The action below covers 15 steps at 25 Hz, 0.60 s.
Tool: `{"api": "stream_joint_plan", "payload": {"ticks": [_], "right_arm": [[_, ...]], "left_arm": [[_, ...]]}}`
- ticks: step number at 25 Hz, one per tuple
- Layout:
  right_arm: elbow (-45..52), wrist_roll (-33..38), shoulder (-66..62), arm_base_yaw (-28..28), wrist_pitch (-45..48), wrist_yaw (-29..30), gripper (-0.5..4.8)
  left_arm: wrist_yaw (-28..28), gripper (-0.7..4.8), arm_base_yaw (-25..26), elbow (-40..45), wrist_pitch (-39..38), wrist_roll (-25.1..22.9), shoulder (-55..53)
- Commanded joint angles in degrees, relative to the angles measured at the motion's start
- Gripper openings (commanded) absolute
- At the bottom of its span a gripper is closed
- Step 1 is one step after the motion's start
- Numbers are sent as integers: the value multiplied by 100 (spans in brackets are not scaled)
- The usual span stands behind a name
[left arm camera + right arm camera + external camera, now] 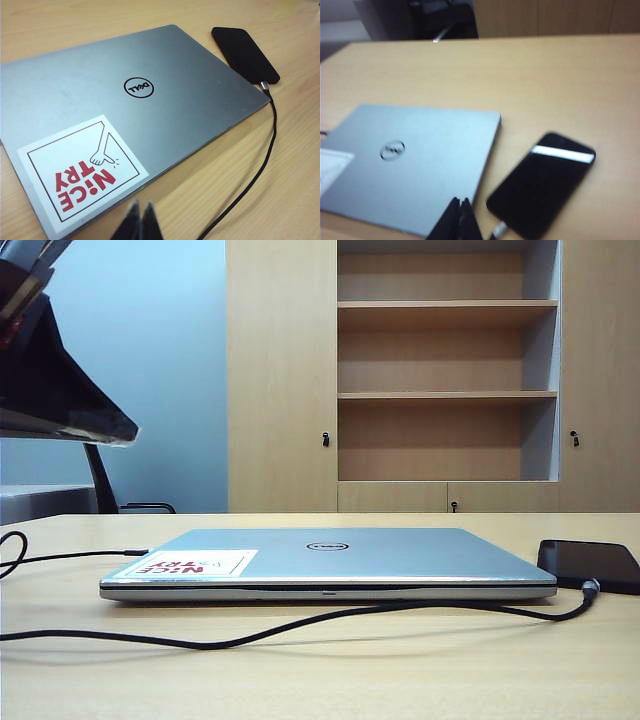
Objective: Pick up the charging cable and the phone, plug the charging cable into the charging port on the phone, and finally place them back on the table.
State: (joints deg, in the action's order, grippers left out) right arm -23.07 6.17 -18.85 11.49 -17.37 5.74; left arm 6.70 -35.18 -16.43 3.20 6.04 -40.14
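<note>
A closed silver laptop [330,560], a flat matte metal slab with a round logo and a white sticker [82,167] in red lettering on its lid, lies in the middle of the pale wood-grain worktop [400,670]. Just beside the laptop's right edge rests the phone [590,565], a thin black rectangle with rounded corners and a glossy screen. The charging cable [300,625], a thin black cord, runs along the worktop in front of the laptop and curves up to the phone's near short edge, where its silvery plug [265,87] sits in the charging port [501,227].

The left gripper [140,220] hangs above the laptop's sticker corner, jaws nearly closed. The right gripper [459,217] hangs in front of the laptop and the phone, jaws clenched and empty.
</note>
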Motion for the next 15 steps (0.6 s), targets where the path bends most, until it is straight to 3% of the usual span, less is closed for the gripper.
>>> {"api": "stream_joint_plan", "payload": {"ticks": [1, 9, 15], "right_arm": [[304, 0, 201, 0, 114, -122, -6], [693, 0, 352, 0, 72, -754, -6], [713, 131, 350, 0, 90, -546, -5]], "left_arm": [[17, -6, -2, 72, 127, -22, 2], [17, -6, -2, 472, 833, -11, 2], [17, -6, -4, 581, 968, -4, 2]]}}
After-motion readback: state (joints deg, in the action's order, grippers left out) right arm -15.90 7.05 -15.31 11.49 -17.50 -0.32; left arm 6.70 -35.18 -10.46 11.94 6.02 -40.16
